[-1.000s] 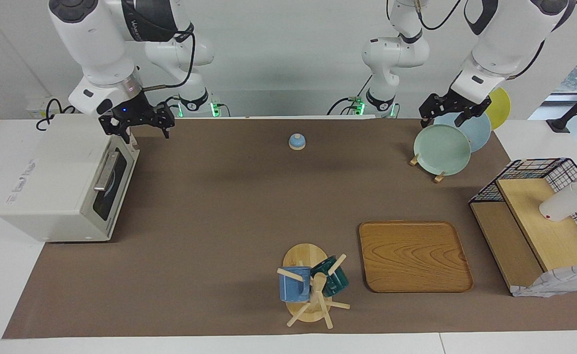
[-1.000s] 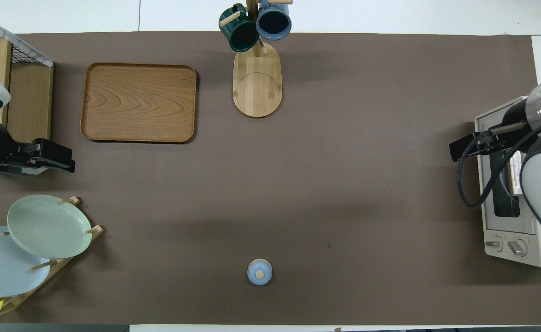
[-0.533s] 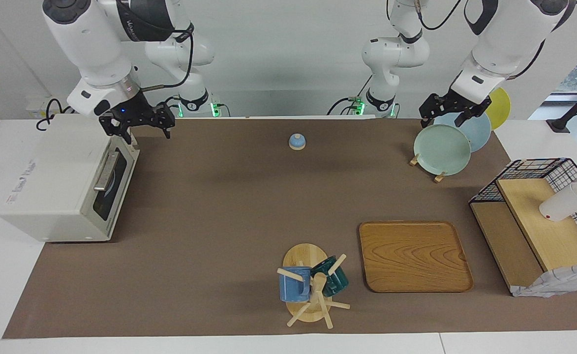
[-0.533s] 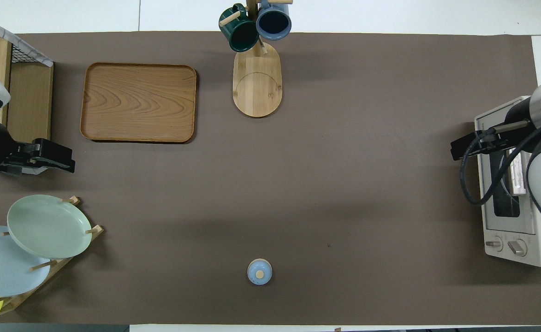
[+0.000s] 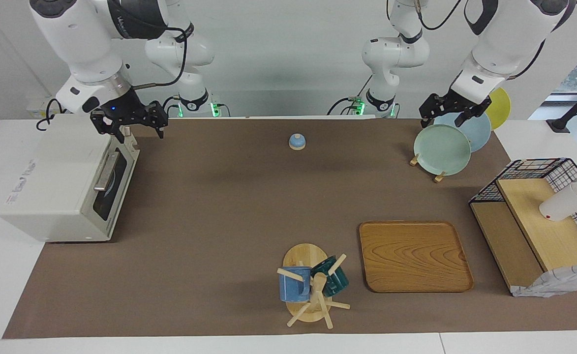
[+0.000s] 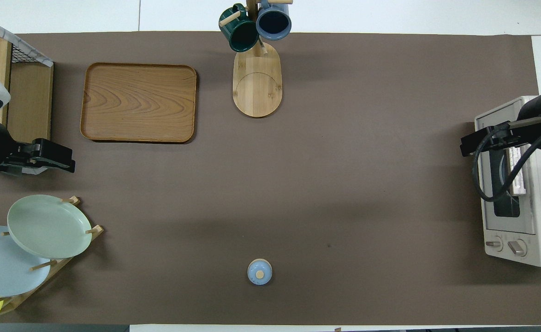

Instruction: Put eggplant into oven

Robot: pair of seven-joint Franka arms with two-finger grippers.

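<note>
The eggplant is out of view. The white oven (image 5: 57,187) stands at the right arm's end of the table with its glass door shut; a bluish shape shows through the window. In the overhead view the oven (image 6: 528,240) shows its knobs at the end nearer to the robots. My right gripper (image 5: 130,128) hangs open and empty over the oven's top front edge; from overhead the right gripper (image 6: 471,144) covers the door's upper part. My left gripper (image 5: 444,117) waits open and empty beside the plate rack.
A plate rack (image 5: 440,147) with three plates stands at the left arm's end. A small blue lid (image 5: 296,141) lies mid-table near the robots. A wooden tray (image 5: 413,255), a mug tree (image 5: 310,285) and a wooden shelf with a wire basket (image 5: 534,226) stand farther out.
My right gripper has barely moved, still over the oven's top edge. The left arm has not moved.
</note>
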